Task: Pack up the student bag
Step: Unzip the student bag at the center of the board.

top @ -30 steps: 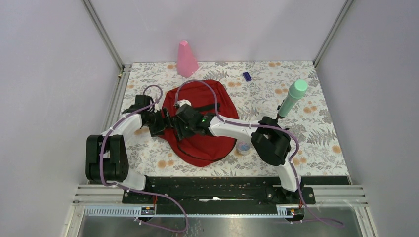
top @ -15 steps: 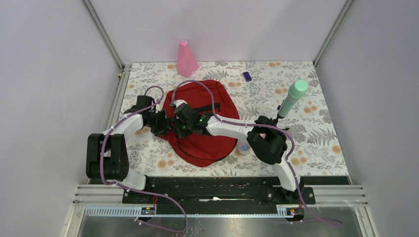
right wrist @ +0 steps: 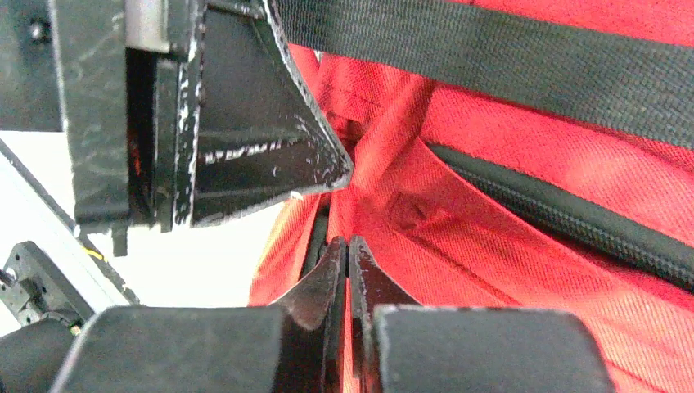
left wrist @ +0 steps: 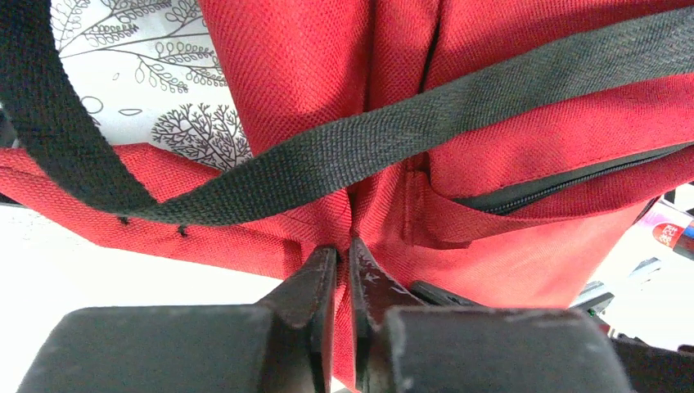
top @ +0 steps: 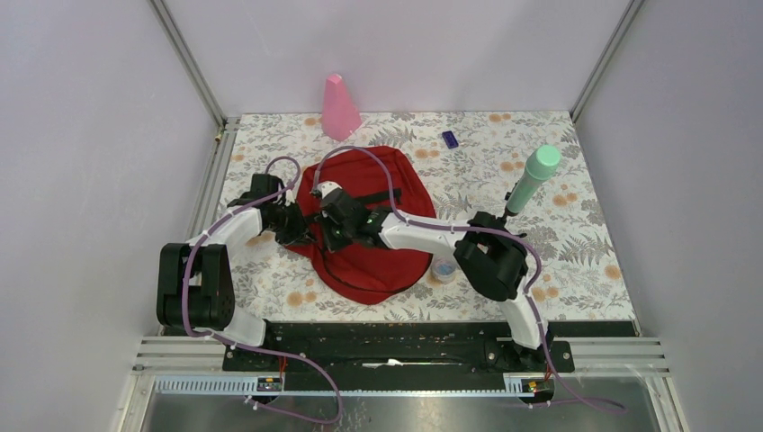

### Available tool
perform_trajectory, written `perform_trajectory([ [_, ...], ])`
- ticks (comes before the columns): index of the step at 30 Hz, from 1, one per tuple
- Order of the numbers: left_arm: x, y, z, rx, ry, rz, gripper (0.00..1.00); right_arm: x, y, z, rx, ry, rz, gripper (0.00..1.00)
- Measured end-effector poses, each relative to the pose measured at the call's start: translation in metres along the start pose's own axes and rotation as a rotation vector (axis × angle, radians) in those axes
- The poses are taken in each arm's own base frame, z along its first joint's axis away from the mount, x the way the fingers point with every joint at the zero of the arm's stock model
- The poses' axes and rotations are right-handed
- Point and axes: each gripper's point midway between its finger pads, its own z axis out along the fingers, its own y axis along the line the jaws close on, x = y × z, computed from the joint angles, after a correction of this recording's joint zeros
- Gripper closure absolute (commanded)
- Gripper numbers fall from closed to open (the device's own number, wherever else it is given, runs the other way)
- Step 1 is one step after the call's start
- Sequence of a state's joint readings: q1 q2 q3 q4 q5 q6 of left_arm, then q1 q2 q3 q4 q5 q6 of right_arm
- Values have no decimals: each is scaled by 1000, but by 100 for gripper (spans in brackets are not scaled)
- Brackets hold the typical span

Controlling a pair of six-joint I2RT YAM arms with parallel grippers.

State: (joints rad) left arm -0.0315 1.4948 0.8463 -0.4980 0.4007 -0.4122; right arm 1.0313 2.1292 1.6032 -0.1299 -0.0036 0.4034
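The student bag (top: 378, 256), dark red with black straps, lies flat in the middle of the table. Both grippers meet at its left edge. My left gripper (top: 299, 223) is shut on a pinched fold of the red fabric (left wrist: 344, 248), just below a black strap (left wrist: 409, 131). My right gripper (top: 322, 221) reaches across the bag from the right. It is shut on the red fabric (right wrist: 348, 244) beside the black zipper (right wrist: 556, 213). The left gripper's fingers (right wrist: 245, 147) show close above it in the right wrist view. The bag's inside is hidden.
A pink cone-shaped item (top: 340, 108) stands at the back of the table. A small blue object (top: 450, 139) lies behind the bag to the right. A green-topped stick (top: 535, 175) sits on the right. A small tape roll (top: 443, 269) rests by the bag's right edge.
Both grippers have closed from open onto the bag's left edge. The two wrists stayed almost in place, and the fabric between them is now bunched.
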Motion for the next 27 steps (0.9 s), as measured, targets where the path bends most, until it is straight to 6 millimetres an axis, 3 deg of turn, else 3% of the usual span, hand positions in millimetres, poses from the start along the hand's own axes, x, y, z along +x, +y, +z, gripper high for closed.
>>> perform_trajectory([
  [10,1,-5,-2,13,-4,6,100,-1,7,-54,-51,-49,-17,100],
  [27,-1,-8,-9,14,-10,10,100,10,35,-91,-107,-74,-119,100],
])
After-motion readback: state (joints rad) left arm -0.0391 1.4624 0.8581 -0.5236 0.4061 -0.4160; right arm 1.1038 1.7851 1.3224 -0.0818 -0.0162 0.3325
